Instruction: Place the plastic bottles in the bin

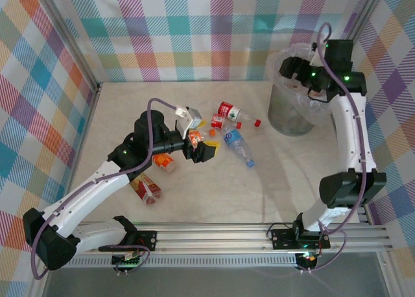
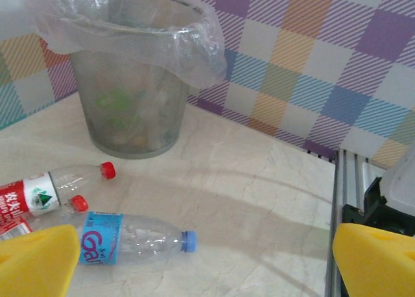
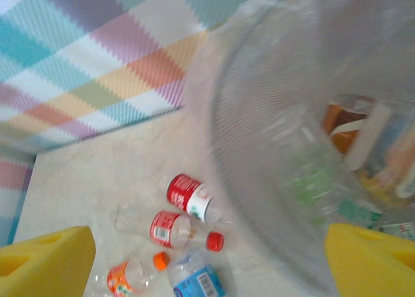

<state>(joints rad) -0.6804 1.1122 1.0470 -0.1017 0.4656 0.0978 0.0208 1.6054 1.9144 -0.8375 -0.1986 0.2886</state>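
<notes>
1. A pale, marble-veined table [image 1: 259, 193] lies under even light, with soft shadows on it.
2. Pastel plaid walls [image 1: 194, 31] rise from the table's far, left and right edges.
3. Metal posts [image 1: 65, 34] stand at the table's far corners.
4. A ribbed metal rail [image 1: 227, 235] runs along the table's near edge.

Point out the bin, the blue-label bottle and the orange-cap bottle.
bin [image 2: 130, 118], left wrist view, on its mesh wall.
blue-label bottle [image 2: 100, 247], left wrist view, on its label.
orange-cap bottle [image 3: 120, 277], right wrist view, on its orange label.
</notes>
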